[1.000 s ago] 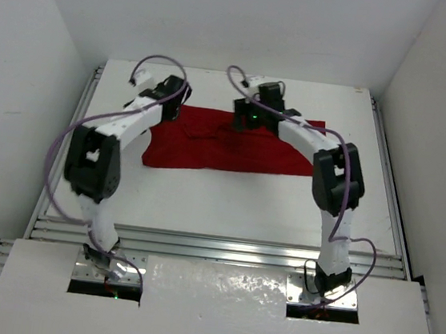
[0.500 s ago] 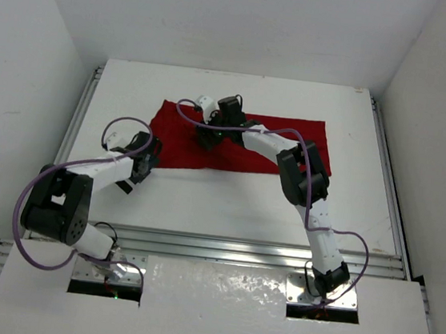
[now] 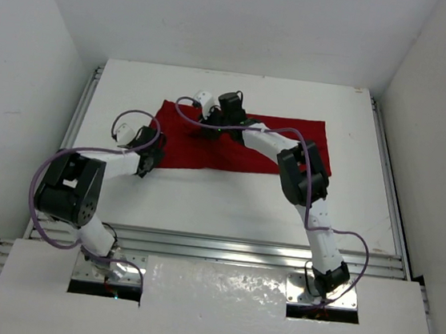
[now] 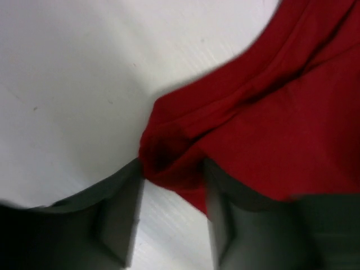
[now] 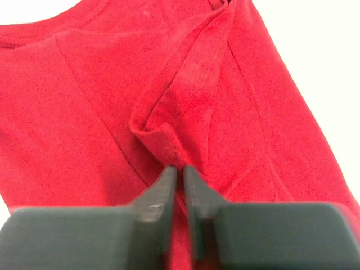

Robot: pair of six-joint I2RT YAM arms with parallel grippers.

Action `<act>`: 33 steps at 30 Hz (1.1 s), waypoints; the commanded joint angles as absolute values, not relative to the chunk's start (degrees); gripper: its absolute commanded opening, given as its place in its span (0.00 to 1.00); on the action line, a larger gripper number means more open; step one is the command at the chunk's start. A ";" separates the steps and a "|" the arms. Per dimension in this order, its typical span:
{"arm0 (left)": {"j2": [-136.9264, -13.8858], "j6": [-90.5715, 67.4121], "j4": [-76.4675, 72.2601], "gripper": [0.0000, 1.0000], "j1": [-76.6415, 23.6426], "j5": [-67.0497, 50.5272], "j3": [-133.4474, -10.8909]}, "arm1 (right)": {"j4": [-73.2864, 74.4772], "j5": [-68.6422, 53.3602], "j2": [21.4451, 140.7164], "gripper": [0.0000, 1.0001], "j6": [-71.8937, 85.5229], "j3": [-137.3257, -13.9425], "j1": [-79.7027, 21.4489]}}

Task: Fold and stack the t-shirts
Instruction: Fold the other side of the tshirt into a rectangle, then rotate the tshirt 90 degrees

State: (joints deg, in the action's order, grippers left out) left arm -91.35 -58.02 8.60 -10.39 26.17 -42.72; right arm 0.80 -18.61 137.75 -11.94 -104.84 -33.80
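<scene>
Now: left gripper [image 4: 173,173] jaws half apart, astride bunched corner of t-shirt [image 3: 208,156], cloth touching both fingers [image 4: 121,219]; firm hold unclear. Right gripper [image 5: 180,171] jaws nearly closed, pinching raised fold; rest of t-shirt spreads ahead.

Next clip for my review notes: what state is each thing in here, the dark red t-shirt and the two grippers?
t-shirt: lying spread out on the table, not yet folded small; one ridge pinched up, one corner bunched.
left gripper: jaws apart on either side of the bunched corner, cloth filling the gap; unclear whether it grips.
right gripper: shut on the raised ridge of the t-shirt.
</scene>
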 commanded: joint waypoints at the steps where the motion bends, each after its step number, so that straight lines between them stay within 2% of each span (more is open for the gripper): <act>1: -93.51 -57.83 6.33 0.39 -10.02 24.43 -42.71 | -3.60 -21.09 137.99 0.07 -11.52 -106.97 -34.10; 2: -93.60 -57.83 6.50 0.32 -10.02 25.39 -42.71 | -4.47 -21.18 137.64 0.04 -11.17 -105.92 -34.10; 3: -93.78 -57.83 6.33 0.32 -9.93 25.92 -42.98 | -5.27 -21.09 137.11 0.01 -10.73 -105.56 -34.10; 7: -96.84 -55.90 7.02 0.29 -9.93 28.82 -46.13 | -5.37 -21.44 138.25 0.00 -8.18 -108.10 -33.31; 8: -97.64 -55.72 7.99 0.25 -9.93 30.48 -48.06 | -5.19 -21.79 138.60 0.00 -7.83 -109.24 -33.05; 9: -98.08 -55.20 8.00 0.11 -9.84 30.85 -48.69 | -4.92 -22.14 139.21 0.00 -7.47 -109.68 -32.79; 12: -99.05 -55.28 9.75 0.02 -9.84 33.48 -50.62 | -4.84 -19.52 140.88 0.00 -5.99 -111.96 -31.82; 23: -96.50 -56.60 15.20 0.01 -9.84 38.23 -54.23 | -2.19 -16.26 149.50 0.00 -4.14 -123.75 -28.30; 24: -96.68 -56.43 15.21 0.01 -9.84 38.41 -54.40 | -2.20 -16.43 149.94 0.03 -3.96 -125.23 -28.13; 25: -96.77 -56.43 15.29 0.01 -9.84 38.41 -54.67 | -1.94 -16.35 151.33 0.12 -3.96 -126.46 -28.13; 28: -97.12 -56.25 15.73 0.01 -9.84 38.85 -55.02 | 0.69 -16.52 153.01 0.21 -5.09 -130.42 -28.13; 29: -97.03 -56.34 15.65 0.01 -9.84 39.11 -54.93 | 2.01 -16.52 152.50 0.29 -5.18 -130.52 -28.13; 30: -97.03 -56.16 15.64 0.01 -9.84 39.63 -54.93 | 2.02 -15.83 151.36 0.46 -5.01 -128.95 -28.13; 31: -97.03 -56.08 15.64 0.01 -9.84 40.07 -55.02 | 1.59 -15.12 149.87 0.58 -4.49 -127.54 -28.13; 32: -97.12 -55.64 15.56 0.01 -9.84 40.17 -55.19 | 1.32 -12.25 145.85 0.67 -4.40 -126.05 -28.04; 33: -97.29 -55.55 15.73 0.01 -9.93 40.60 -55.89 | 1.32 -9.78 143.64 0.69 -4.22 -122.99 -28.04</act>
